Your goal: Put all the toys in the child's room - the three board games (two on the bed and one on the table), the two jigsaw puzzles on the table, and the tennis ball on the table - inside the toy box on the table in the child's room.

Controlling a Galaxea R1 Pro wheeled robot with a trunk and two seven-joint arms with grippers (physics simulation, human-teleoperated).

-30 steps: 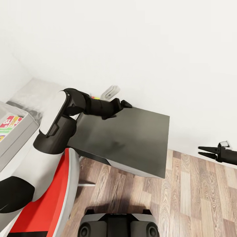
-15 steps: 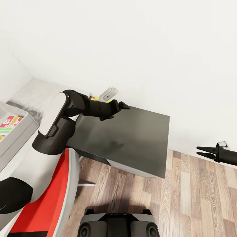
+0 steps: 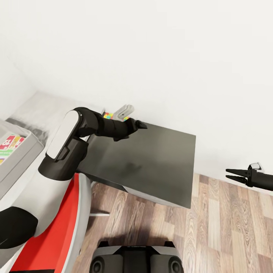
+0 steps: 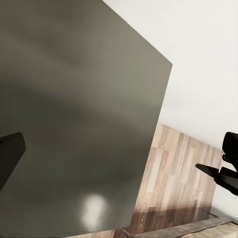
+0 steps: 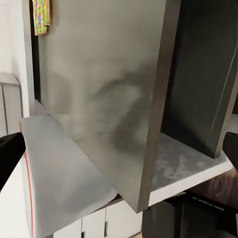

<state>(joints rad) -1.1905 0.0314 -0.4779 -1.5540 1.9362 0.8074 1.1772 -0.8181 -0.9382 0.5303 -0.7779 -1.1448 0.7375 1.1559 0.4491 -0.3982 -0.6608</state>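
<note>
My left fingers over far edge of dark-grey lower desk, opening hidden, cannot tell. Multicoloured notched jigsaw puzzle mat peeks behind left forearm, on desk near wall. My right fingers at 3 o'clock over wood-plank floor, wide open, holding nothing. Light-grey toy box at 9 o'clock, printed game box inside.

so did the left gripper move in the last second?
Yes. The left gripper drifted slightly left along the dark-grey table section's back edge.
</note>
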